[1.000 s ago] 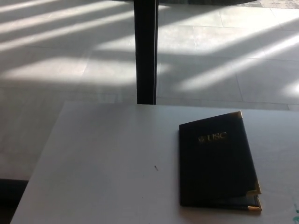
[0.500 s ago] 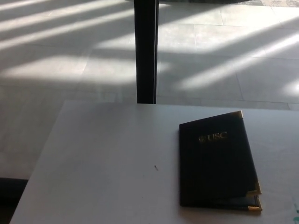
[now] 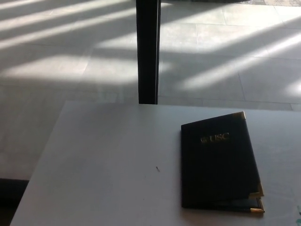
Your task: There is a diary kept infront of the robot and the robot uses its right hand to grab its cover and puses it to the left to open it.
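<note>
A dark diary point(image 3: 218, 162) with gold corner caps and a gold "USC" stamp lies on the white table point(image 3: 108, 160), right of the middle and near the far edge. Its spine runs along its left side. The cover is down, with its lower right corner lifted a little off the pages. Neither of my hands shows in the head view.
A black vertical post point(image 3: 147, 52) stands just behind the table's far edge. Beyond it is a tiled floor with bands of sunlight. A small dark speck point(image 3: 157, 168) lies on the table left of the diary. The table's left edge slants down to the lower left.
</note>
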